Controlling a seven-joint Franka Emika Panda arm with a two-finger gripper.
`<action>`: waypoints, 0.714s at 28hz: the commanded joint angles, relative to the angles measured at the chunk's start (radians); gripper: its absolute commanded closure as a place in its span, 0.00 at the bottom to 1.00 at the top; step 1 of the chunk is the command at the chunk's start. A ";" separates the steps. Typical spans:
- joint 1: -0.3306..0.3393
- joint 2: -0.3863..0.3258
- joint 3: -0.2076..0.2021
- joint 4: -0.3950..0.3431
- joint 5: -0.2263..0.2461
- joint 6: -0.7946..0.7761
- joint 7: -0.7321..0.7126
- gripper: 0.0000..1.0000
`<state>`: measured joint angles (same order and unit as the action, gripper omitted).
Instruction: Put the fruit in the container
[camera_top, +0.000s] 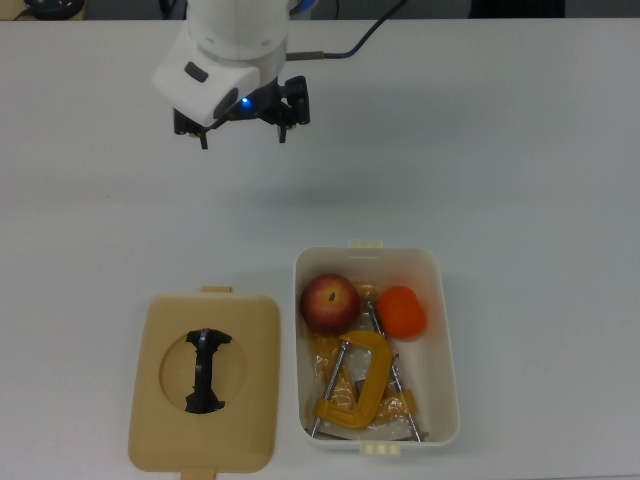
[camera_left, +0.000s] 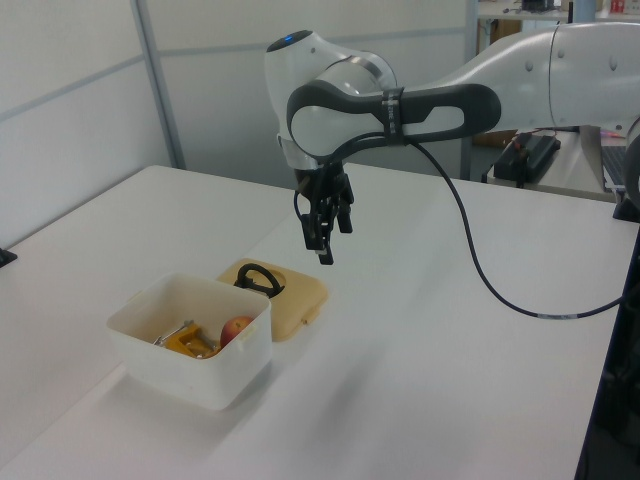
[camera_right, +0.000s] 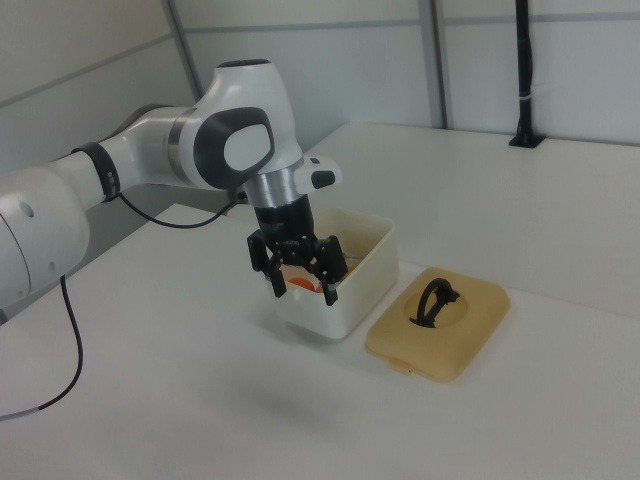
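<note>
The white container (camera_top: 447, 350) stands on the table at the top view's lower right. Inside it, the red apple (camera_top: 330, 302) lies at the end nearest the arm, and the orange citrus (camera_top: 402, 311) lies beside it on the top view's right. My gripper (camera_top: 243, 137) hangs open and empty well above the table, far from the container toward the top view's upper left. In the left view the gripper (camera_left: 323, 238) hovers above the lid, and the apple (camera_left: 237, 328) and a yellow-orange clamp show over the container's wall (camera_left: 200, 372). In the right view the gripper (camera_right: 304, 290) hides most of the fruit.
A yellow-orange C-clamp (camera_top: 352, 386) lies in the container with the fruit. The flat tan lid (camera_top: 165, 420) with a black handle (camera_top: 204, 371) rests on the table on the top view's left of the container. The arm's black cable (camera_left: 480, 290) hangs over the table.
</note>
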<state>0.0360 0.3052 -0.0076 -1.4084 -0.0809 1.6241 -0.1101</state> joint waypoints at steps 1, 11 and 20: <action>-0.011 -0.006 -0.003 -0.012 -0.010 -0.020 -0.022 0.00; -0.038 -0.001 -0.003 -0.012 0.007 -0.009 -0.016 0.00; -0.041 0.005 -0.003 -0.012 0.006 -0.009 -0.017 0.00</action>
<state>-0.0032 0.3121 -0.0078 -1.4148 -0.0808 1.6207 -0.1115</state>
